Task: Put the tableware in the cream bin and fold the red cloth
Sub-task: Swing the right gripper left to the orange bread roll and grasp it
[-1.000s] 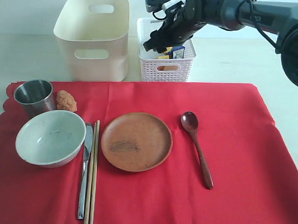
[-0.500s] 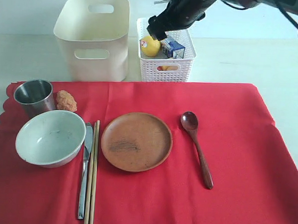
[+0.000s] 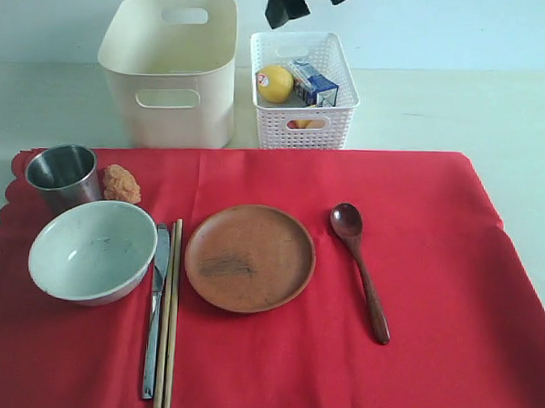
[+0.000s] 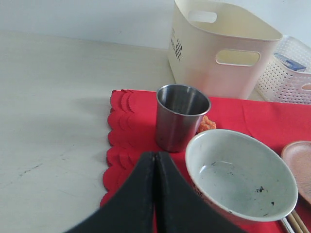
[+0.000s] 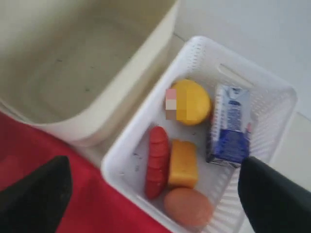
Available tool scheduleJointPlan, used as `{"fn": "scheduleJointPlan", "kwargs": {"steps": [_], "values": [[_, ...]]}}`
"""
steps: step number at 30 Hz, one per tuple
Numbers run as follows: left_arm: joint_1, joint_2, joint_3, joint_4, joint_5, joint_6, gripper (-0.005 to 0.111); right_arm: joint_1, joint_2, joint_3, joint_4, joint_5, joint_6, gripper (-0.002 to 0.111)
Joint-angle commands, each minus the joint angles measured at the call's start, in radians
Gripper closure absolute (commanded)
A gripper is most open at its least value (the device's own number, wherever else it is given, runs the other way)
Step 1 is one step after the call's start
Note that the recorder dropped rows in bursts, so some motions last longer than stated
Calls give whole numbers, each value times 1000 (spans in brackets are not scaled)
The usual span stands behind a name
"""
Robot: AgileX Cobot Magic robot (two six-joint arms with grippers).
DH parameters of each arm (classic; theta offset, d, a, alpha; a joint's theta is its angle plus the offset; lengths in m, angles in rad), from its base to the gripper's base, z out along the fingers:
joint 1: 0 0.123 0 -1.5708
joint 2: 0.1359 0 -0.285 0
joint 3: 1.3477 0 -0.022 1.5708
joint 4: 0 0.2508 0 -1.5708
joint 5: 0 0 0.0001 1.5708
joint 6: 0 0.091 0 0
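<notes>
On the desk's red cloth, tableware awaits the cream bin: right end effector gaping empty in readiness, left end effector shut, empty.

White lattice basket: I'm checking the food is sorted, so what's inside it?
Inside the white lattice basket lie a lemon, a milk carton, a red sausage, a cheese block and an egg. Anything beneath them is covered.
</notes>
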Motion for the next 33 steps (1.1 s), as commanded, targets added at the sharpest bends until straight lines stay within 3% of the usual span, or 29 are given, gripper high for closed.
{"fn": "scheduleJointPlan", "kwargs": {"steps": [1, 2, 5, 13, 16, 33], "values": [[1, -6, 4, -7, -8, -2, 107, -1, -25, -8, 244, 61, -152, 20], [1, -6, 4, -7, -8, -2, 107, -1, -25, -8, 360, 98, -226, 20], [1, -6, 4, -7, -8, -2, 107, 21, -23, -8, 413, 136, -284, 21], [1, -6, 4, -7, -8, -3, 107, 217, 8, -8, 185, 115, -216, 22], [1, -6, 4, -7, -8, -3, 107, 272, 90, -8, 145, 98, -194, 33], [1, -6, 4, -7, -8, 0, 107, 376, 287, -8, 136, -178, -112, 39]]}}
